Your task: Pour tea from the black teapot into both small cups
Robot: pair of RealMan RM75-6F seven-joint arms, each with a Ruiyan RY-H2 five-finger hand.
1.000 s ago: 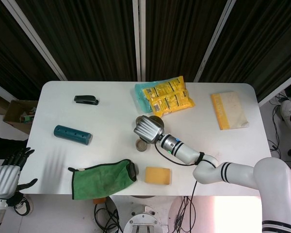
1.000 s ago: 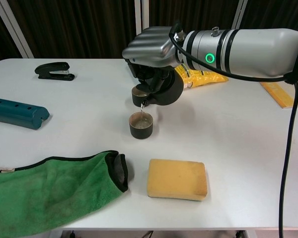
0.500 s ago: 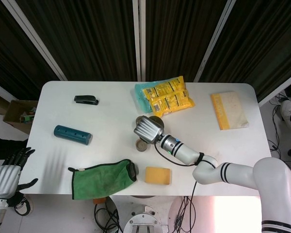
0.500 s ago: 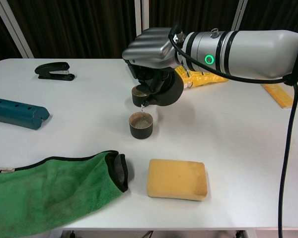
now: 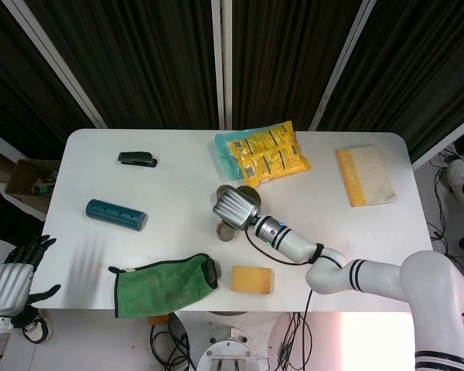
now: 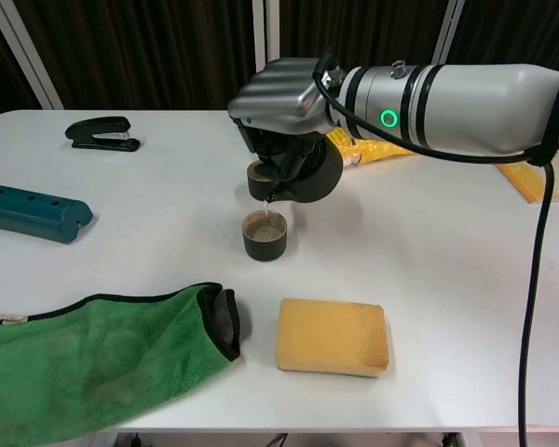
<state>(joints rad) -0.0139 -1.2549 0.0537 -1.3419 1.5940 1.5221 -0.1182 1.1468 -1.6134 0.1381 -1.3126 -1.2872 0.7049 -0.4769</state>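
Right hand (image 6: 281,104) grips the black teapot (image 6: 303,173), fingers wrapped down over it from above; the pot hangs under the palm, tilted, spout low. A thin stream of tea (image 6: 265,207) runs from the spout into a small cup (image 6: 265,235) standing on the white table (image 6: 447,270) directly under the hand. That cup holds brownish liquid close to its rim. A second small cup (image 6: 259,173) shows just behind the spout, under the fingers and touching or nearly touching the pot; cannot tell whether it stands on the table or how full it is.

In the head view the right hand (image 5: 236,205) covers the teapot almost wholly; the cup (image 5: 226,231) shows at its near edge.

Left hand (image 5: 9,282) is well apart from the right, off the table's near-left corner, fingers spread, holding nothing.

Near the pouring hand: a yellow sponge (image 6: 333,336) in front of the cup, a green cloth (image 6: 93,354) to the front-left, a yellow snack bag (image 5: 263,152) just behind. Farther left of the hand: a teal tube (image 6: 33,211) and a black stapler (image 6: 102,133). Far to its right: a yellow booklet (image 5: 365,175).
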